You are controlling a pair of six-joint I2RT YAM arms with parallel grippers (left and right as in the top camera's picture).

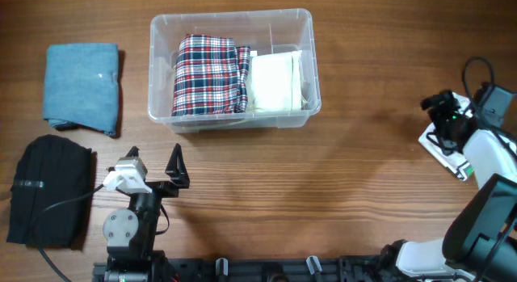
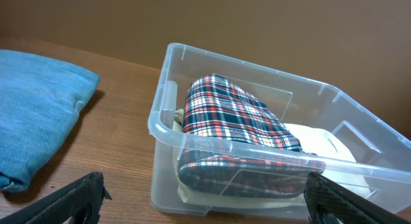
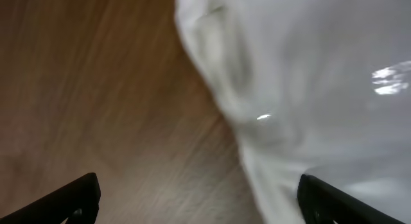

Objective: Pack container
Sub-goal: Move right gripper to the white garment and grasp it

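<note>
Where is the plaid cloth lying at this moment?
In the overhead view, the plaid cloth lies folded inside the container, in its left half, next to the white cloth on its right.

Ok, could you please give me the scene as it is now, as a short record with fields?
container: clear, no lid on it, at the far middle of the table
inside, left part: folded plaid cloth
inside, right part: folded white cloth
outside: folded blue cloth left of the container; folded black cloth nearer the left arm
left pincer: open, empty, pointing toward the container
right pincer: open, over a blurred white thing, cannot identify
</note>
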